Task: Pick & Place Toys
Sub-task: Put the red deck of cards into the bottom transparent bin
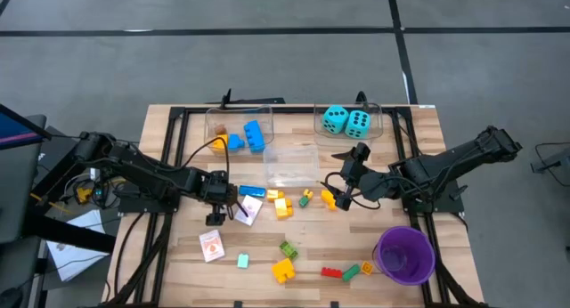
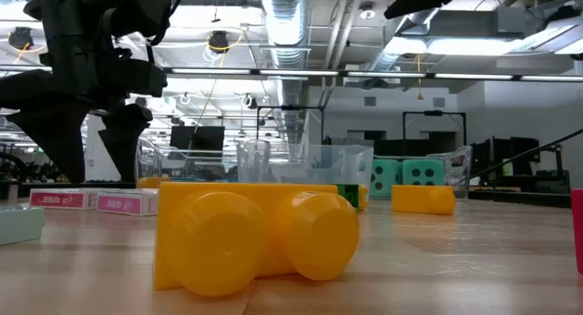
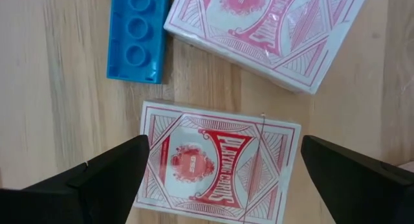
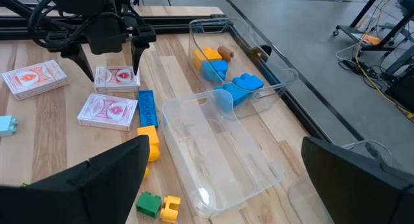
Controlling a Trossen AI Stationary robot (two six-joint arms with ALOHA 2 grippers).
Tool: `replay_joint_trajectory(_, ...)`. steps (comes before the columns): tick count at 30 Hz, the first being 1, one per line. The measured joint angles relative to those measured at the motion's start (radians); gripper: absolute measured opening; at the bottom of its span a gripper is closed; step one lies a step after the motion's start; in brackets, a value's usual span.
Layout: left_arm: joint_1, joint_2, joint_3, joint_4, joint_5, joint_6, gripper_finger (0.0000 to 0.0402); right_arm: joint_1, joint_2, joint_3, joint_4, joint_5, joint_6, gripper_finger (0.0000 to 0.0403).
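My left gripper [image 3: 220,179] is wide open and empty, hanging right over a red-and-white card pack [image 3: 220,162] on the wood; pack sits square between my fingers [image 3: 110,179], nothing touching yet as far as I can tell. A second card pack [image 3: 268,33] lies just beyond it, tilted, and a blue brick [image 3: 137,35] is just beside that one, so both are near my drop zone. Judgement: step in hand is grabbing the centred pack. To do it well: come straight down, keep the fingers outside the pack's two short edges, go low enough to catch its sides since it lies flat and thin, then close slowly; a shallow close will likely skate off the glossy wrap. Watch the finger next to the blue brick so it doesn't nudge it. My right gripper [image 4: 220,185] is also fully open and empty, waiting near the middle clear bin [image 4: 220,146], which holds no toys. Far left bin [image 1: 239,125] has blue bricks in it, far right bin [image 1: 349,121] has the two turquoise dice [image 1: 346,121]. Other bricks lie loose on the table [image 1: 169,263] near the purple cup [image 1: 403,253].
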State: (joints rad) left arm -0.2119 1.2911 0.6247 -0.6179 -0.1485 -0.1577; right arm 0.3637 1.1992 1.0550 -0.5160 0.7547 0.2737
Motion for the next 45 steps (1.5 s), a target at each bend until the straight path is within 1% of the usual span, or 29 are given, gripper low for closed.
replay_joint_trajectory(6,0.001,0.0,0.0,-0.002,0.002,-0.009,0.04,0.0,0.0,0.0,0.0,0.0,0.0,0.0395)
replay_joint_trajectory(8,0.004,0.0,0.0,-0.003,0.007,-0.069,0.04,0.0,0.0,0.0,0.0,0.0,0.0,0.0395)
replay_joint_trajectory(10,0.015,0.0,0.0,-0.003,0.02,-0.196,0.04,0.0,0.0,0.0,0.0,0.0,0.0,0.0395)
replay_joint_trajectory(16,0.037,0.0,0.0,-0.068,0.025,-0.715,0.04,0.0,0.0,0.0,0.0,0.0,0.0,0.0395)
replay_joint_trajectory(19,0.037,0.0,0.0,-0.085,0.025,-0.944,0.04,0.0,0.0,0.0,0.0,0.0,0.006,0.0395)
replay_joint_trajectory(21,0.037,0.0,0.0,-0.084,0.025,-1.069,0.04,0.0,0.0,0.0,0.0,0.0,0.008,0.0395)
replay_joint_trajectory(22,0.036,0.0,0.0,-0.081,0.025,-1.097,0.04,0.0,0.0,0.0,-0.001,-0.002,0.008,0.0395)
replay_joint_trajectory(27,0.034,0.0,0.0,-0.077,0.024,-1.175,0.04,0.0,0.0,0.0,-0.012,-0.024,0.008,0.0395)
replay_joint_trajectory(32,0.034,0.005,0.0,-0.075,0.024,-1.19,0.04,0.0,0.0,0.0,-0.033,-0.025,0.008,0.0395)
replay_joint_trajectory(35,0.034,0.045,0.0,-0.07,0.027,-1.186,0.04,0.0,0.0,0.0,-0.032,-0.025,0.008,0.0395)
replay_joint_trajectory(41,0.034,0.188,0.01,-0.068,0.105,-1.169,0.04,0.0,0.0,0.0,-0.03,-0.024,0.007,0.0395)
replay_joint_trajectory(45,0.038,0.192,0.01,-0.072,0.121,-1.142,0.0399,0.0,0.0,0.0,-0.03,-0.024,0.007,0.0395)
